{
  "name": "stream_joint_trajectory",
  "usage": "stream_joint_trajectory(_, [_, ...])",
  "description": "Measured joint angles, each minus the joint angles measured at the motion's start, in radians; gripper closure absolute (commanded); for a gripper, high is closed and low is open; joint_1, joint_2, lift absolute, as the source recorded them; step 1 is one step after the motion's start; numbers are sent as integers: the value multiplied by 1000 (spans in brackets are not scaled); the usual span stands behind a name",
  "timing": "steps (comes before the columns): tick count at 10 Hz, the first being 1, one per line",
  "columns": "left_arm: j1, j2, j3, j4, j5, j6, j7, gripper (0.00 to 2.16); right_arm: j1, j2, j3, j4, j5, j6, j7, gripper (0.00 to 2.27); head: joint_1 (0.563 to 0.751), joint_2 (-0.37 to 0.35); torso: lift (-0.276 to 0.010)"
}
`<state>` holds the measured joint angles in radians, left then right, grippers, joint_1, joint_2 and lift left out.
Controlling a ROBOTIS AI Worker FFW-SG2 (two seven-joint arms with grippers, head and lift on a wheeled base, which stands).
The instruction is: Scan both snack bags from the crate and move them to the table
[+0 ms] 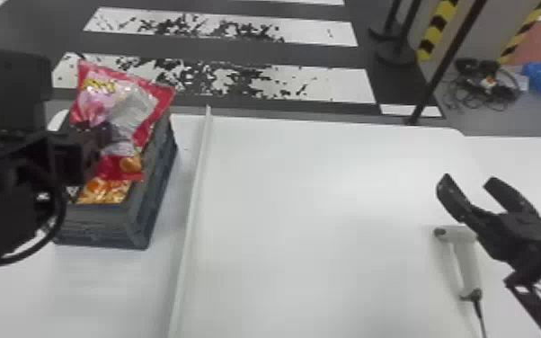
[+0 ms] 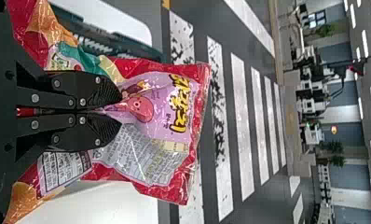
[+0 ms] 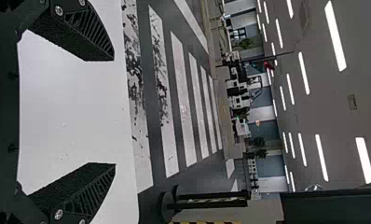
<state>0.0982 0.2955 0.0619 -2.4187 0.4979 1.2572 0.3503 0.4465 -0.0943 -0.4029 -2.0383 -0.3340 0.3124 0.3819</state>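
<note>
Left gripper (image 2: 120, 112): fingers together, clamped on the middle of the red snack bag (image 2: 158, 112). Bag sits over the crate (image 1: 103, 227), its long axis running roughly away from the robot, a bit aslant; whether it touches the crate, can't tell. Second snack bag (image 1: 103, 192), orange print, is in the crate's near end, partly under the held one.

Right gripper (image 1: 468, 180): fingers wide apart, nothing between. Scanner (image 1: 466, 265) lies on the tabletop (image 1: 328, 202), nearer the robot than those fingertips, partly covered by the gripper in head view. Scanner's long axis runs toward the robot: head far end, nose to the left, cord near end. Right arm clearly the closer one.

Step, my read: first bag in hand, scan pending. Next likely right gripper back and down onto the scanner handle, fingers straddling its axis. Risk: closing too far forward, missing the handle.
</note>
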Motion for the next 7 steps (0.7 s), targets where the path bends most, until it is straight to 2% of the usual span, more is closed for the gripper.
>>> stream_joint_trajectory(1, [11, -12, -24, -5, 10, 0, -17, 2135, -6, 3, 3, -5, 2, 0, -1, 120, 695, -128, -87])
stream_joint_trajectory(3, [26, -39, -130, -9, 12, -4, -76, 2135, -23, 12, 8, -8, 6, -1, -4, 120, 695, -214, -87])
stream_joint_trajectory(4, [31, -52, -196, -10, 4, -10, -92, 2135, -27, 14, 9, -8, 7, -3, -5, 120, 695, -260, -87])
stream_joint_trajectory(5, [33, -61, -267, -9, -21, -18, -107, 2135, -29, 16, 9, -8, 8, -4, -5, 120, 695, -286, -87])
stream_joint_trajectory(7, [38, -65, -408, 31, -87, -44, -127, 2135, -34, 17, 13, -8, 9, -18, -12, 120, 695, -350, -87])
